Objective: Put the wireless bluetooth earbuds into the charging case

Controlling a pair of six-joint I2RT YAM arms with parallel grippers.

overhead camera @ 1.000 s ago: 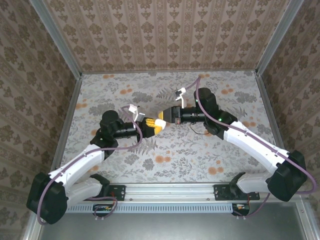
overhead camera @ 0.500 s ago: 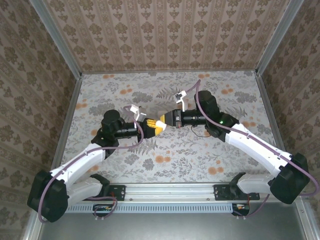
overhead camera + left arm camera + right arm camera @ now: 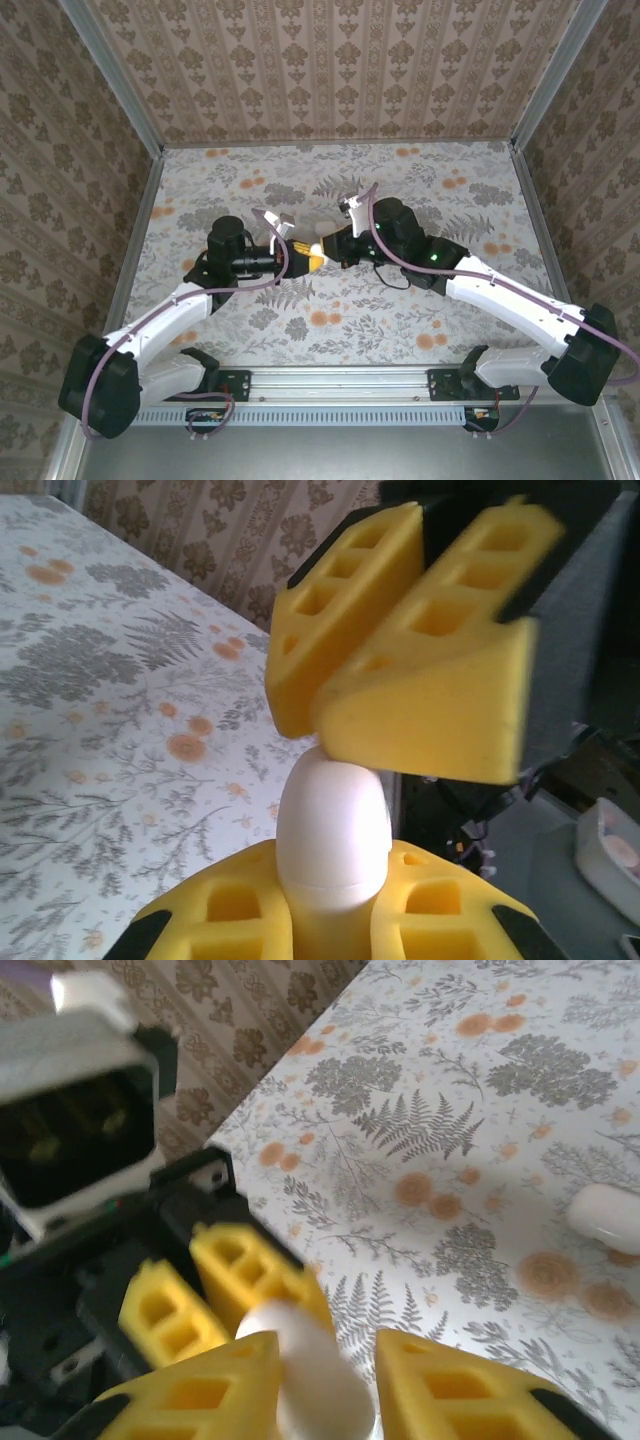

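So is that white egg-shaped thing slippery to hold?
Probably a little: the white earbud looks smooth and glossy, though the yellow foam of the left tool should grip it. Being rounded, it could pop out or roll if pinched off-centre. It looks hard, so it likely won't squash.

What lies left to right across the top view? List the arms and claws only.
Left arm's base → left claw → right claw → right arm's base. The white earbud gripped in the left claw sits where the two claws meet, so it is left out.
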